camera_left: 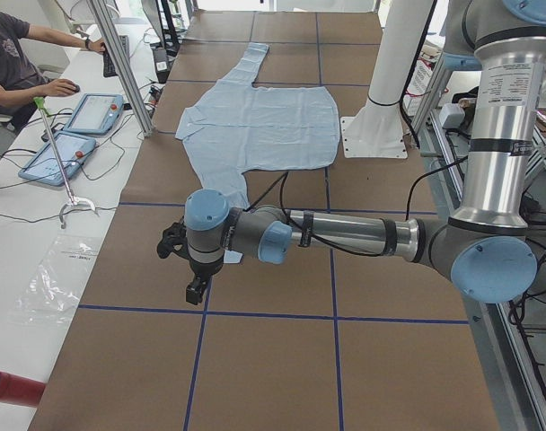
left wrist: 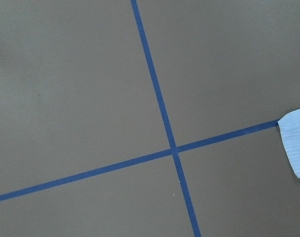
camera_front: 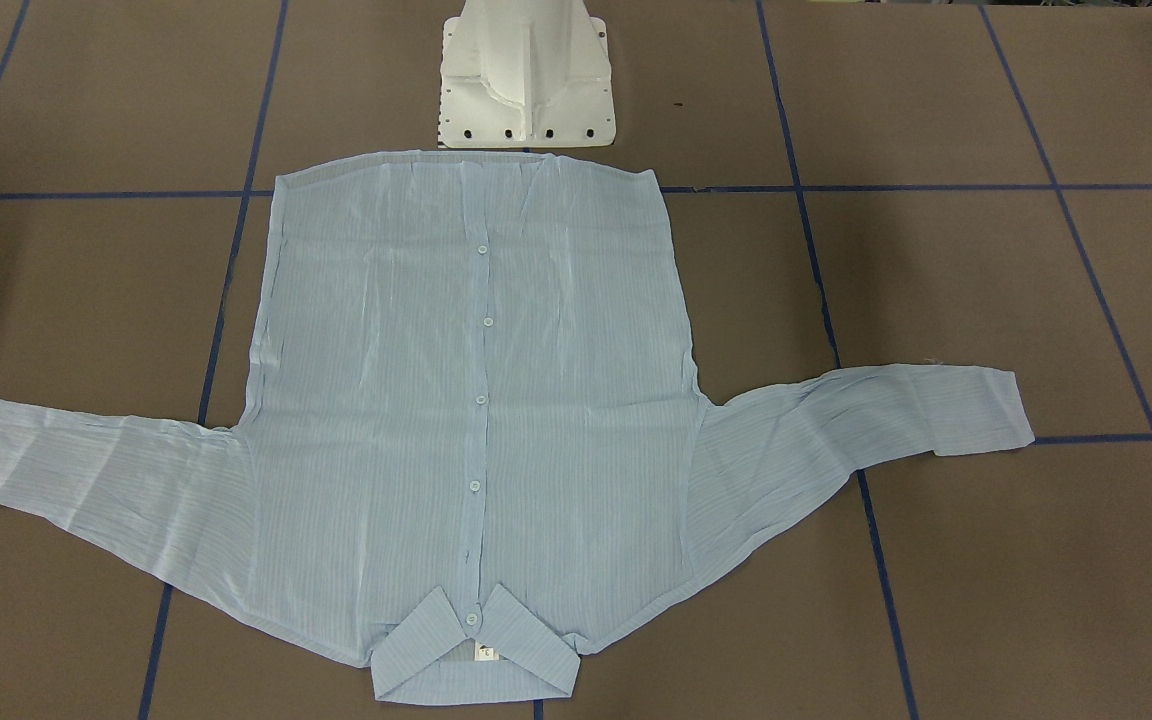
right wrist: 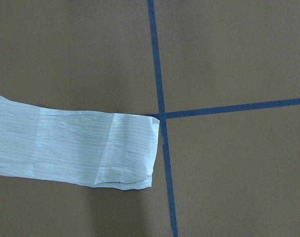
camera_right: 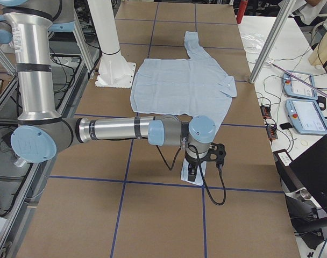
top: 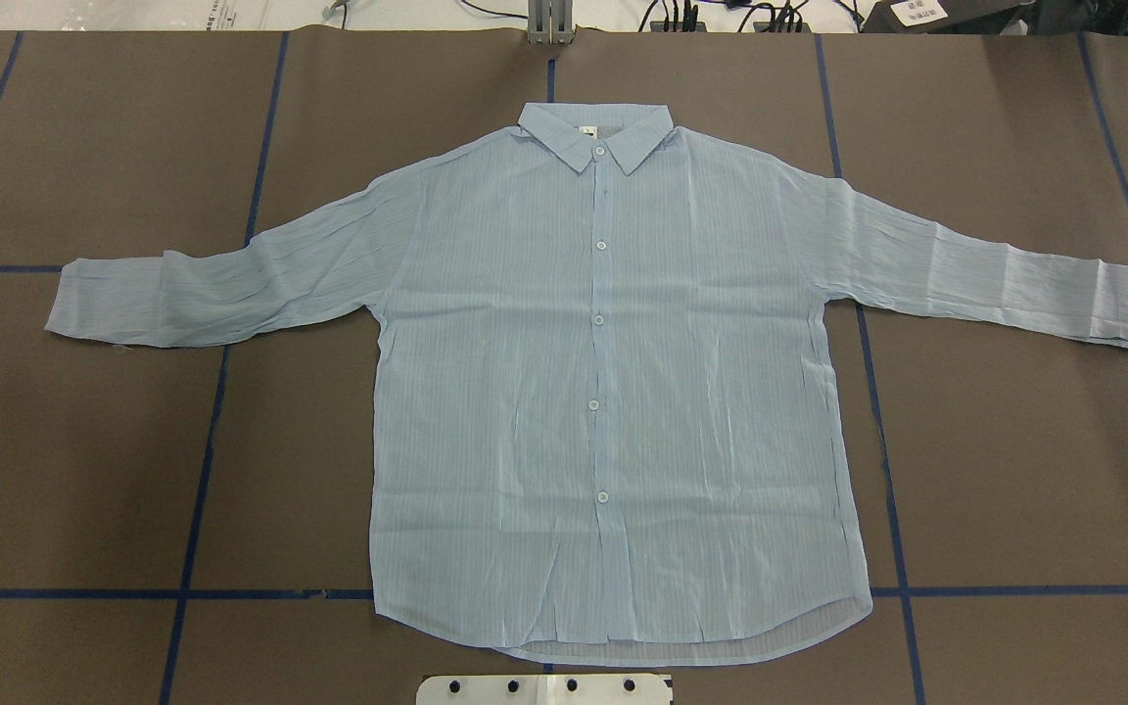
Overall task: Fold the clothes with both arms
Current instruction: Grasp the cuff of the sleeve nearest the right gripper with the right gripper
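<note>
Shirt [top: 603, 392] lies flat; left arm [camera_left: 345, 235] and right arm [camera_right: 115, 129] stretch out horizontally.

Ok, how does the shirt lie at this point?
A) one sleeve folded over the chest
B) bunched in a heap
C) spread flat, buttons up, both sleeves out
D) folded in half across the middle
C: in the overhead view the shirt lies flat, button side up, with both sleeves stretched out sideways and nothing folded over.
</note>
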`<act>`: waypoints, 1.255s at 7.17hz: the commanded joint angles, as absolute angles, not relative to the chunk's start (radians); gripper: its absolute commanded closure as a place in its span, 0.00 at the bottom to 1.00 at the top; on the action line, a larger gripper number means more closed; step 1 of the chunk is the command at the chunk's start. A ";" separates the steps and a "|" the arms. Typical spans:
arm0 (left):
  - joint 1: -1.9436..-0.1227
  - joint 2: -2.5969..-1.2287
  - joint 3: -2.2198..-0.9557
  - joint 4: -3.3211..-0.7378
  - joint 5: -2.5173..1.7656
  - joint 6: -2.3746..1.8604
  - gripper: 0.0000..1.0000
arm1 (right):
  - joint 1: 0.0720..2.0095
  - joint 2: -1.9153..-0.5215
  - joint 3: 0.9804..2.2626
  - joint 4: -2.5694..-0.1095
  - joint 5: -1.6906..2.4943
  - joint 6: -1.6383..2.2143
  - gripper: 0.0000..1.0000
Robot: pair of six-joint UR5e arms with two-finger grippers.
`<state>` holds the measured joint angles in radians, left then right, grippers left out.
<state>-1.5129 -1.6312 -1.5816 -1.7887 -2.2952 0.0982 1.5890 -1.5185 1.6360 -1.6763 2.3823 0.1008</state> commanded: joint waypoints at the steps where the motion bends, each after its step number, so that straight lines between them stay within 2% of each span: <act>1: -1.483 -1.632 -1.546 -1.833 -2.296 0.098 0.00 | 1.534 -1.500 1.615 -1.610 2.376 0.123 0.00; 2: -1.482 -1.626 -1.537 -1.862 -2.296 0.097 0.00 | 1.463 -1.494 1.541 -1.476 2.359 0.183 0.00; 4: -1.482 -1.623 -1.528 -1.923 -2.296 0.098 0.00 | 1.346 -1.483 1.328 -1.033 2.300 0.404 0.00; 5: -1.482 -1.623 -1.528 -1.925 -2.296 0.095 0.00 | 1.313 -1.467 1.274 -0.970 2.290 0.428 0.00; 9: -1.482 -1.624 -1.531 -1.927 -2.302 0.095 0.00 | 1.284 -1.467 1.209 -0.971 2.292 0.430 0.00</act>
